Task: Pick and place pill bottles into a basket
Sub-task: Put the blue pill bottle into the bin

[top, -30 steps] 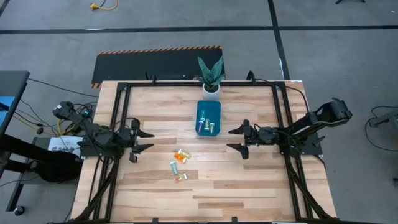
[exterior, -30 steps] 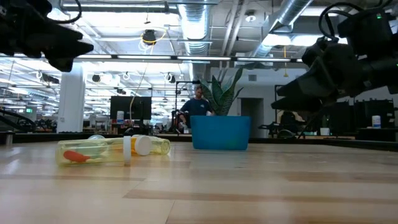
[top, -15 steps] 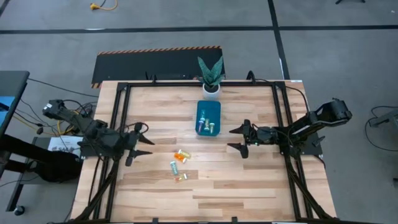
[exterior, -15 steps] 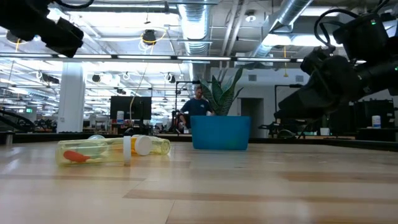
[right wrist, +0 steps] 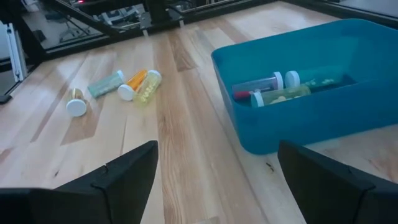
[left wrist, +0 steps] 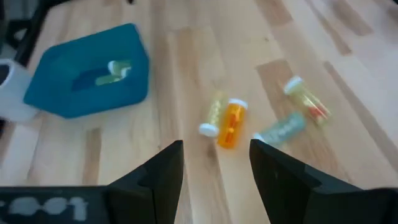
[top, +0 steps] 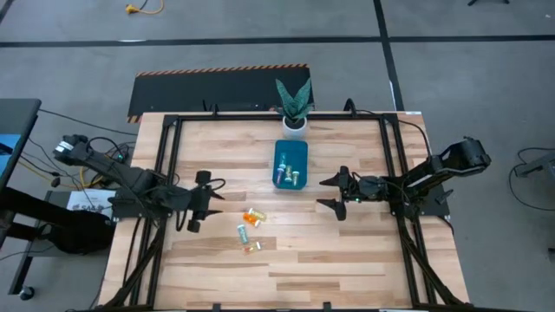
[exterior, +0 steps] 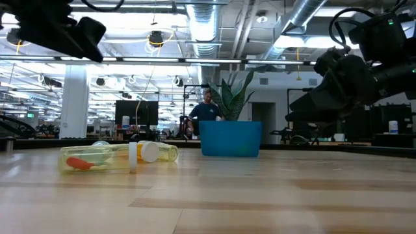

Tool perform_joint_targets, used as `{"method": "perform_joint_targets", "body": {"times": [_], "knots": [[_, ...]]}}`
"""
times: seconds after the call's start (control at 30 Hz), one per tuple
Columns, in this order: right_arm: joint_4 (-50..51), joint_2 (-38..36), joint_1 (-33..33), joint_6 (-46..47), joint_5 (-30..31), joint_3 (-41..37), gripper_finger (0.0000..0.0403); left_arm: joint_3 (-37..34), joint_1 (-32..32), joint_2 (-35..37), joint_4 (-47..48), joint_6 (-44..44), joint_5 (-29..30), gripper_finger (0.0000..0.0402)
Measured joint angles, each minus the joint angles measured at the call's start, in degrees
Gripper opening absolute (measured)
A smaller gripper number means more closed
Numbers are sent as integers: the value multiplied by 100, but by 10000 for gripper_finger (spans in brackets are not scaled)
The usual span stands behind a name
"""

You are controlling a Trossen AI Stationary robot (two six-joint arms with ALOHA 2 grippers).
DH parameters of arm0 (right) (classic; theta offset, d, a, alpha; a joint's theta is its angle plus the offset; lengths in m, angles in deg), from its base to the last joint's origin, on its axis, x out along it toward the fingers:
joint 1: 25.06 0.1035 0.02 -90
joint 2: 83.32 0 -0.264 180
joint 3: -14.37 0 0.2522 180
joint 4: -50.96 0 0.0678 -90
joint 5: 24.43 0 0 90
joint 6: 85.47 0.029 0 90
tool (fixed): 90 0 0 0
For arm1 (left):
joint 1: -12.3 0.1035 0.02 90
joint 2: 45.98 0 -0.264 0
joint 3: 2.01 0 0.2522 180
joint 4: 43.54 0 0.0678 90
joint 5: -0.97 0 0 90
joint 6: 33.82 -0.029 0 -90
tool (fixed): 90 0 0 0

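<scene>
Table edges: the wooden table (top: 347,251) showed broad bare planks across the lower and right parts of the high view; the black frame rails ran down its left and right sides, the closest limits for either arm.
Basket: the teal basket (top: 290,165) sat upper centre of the high view, just below the potted plant (top: 294,106), with a few pill bottles already lying inside.
Risk, basket: a careless release near its low wall could have bounced a bottle back onto the table, or nudged the plant.
Left gripper (left wrist: 214,165): empty, jaws partly spread, left of centre in the high view, aimed toward the loose bottles.
Right gripper (top: 330,194): empty, jaws wide apart, waiting right of centre, beside the basket.
Loose bottles: orange bottle (left wrist: 231,123) and yellow bottle (left wrist: 213,114) lay touching, centre of the left wrist view; green bottle (left wrist: 280,128) and another yellowish bottle (left wrist: 305,99) near them to the right.
Risk, bottles: lying on their sides, they would likely roll, and a pinch on the touching pair could have caught both or knocked one away.
</scene>
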Motion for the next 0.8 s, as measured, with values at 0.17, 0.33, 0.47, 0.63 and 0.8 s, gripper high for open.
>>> {"method": "perform_joint_targets", "body": {"times": [0.17, 0.33, 0.47, 0.63, 0.8], "knots": [[0, -2, 0, -2, 0, 0, 327, 0, -3, -259, -472, 718, 50, 175], [-2, 0, 0, -2, -2, 2, 327, 0, -5, -448, -777, 1107, -208, 175], [-2, -1, 0, -1, -2, 2, 327, 0, -5, -614, -824, 1199, -255, 177], [-4, -1, 1, 0, -2, 2, 327, 0, -5, -900, -804, 1260, -255, 202], [-4, -1, 0, 0, -4, 2, 327, -2, -5, -1209, -817, 1253, -217, 247]]}}
